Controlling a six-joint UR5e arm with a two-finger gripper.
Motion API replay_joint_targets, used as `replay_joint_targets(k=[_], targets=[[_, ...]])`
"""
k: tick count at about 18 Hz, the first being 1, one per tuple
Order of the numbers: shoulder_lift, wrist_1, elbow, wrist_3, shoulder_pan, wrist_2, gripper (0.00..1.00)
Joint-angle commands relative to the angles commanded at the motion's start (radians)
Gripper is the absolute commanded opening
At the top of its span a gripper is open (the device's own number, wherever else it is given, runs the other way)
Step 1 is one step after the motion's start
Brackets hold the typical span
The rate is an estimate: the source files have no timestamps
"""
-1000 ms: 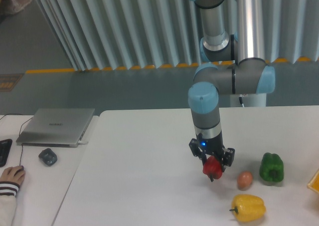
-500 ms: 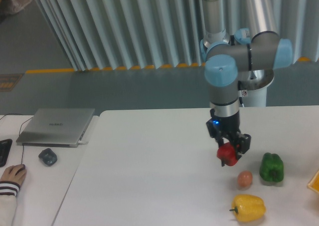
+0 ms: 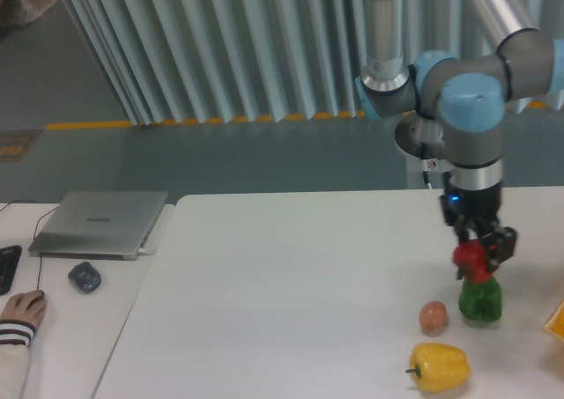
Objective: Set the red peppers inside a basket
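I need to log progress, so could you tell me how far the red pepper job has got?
Done: the red pepper is picked up, clear of the table. In hand: the gripper holds it above the green pepper. Left: setting it in a basket; only an orange edge shows at the right border, and I cannot tell what it is.

a robotics lab: industrial arm (image 3: 471, 108) at a white table (image 3: 264, 284), laptop (image 3: 99, 224) and mouse (image 3: 85, 277) alongside

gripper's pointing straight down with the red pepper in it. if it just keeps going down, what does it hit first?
Most likely the green pepper: the gripper holds the red pepper seemingly right above it. Depth is uncertain from one view; if offset, it would meet the table instead.
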Motion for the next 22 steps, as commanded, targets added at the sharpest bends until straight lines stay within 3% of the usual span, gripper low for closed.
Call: replay_joint_targets(k=[7,12,14,18,20,22], targets=[[-0.009,0.035,0.008,0.087,0.103,0.044,0.45],[-0.018,0.099,0.008,0.379,0.221,0.095,0.45],[-0.046,0.153,0.008,0.393,0.255,0.095,0.45],[-0.06,0.163,0.002,0.401,0.31,0.097,0.45],[-0.058,0.166,-0.012,0.487,0.353,0.097,0.45],[-0.058,0.166,-0.023,0.632,0.385,0.095,0.51]])
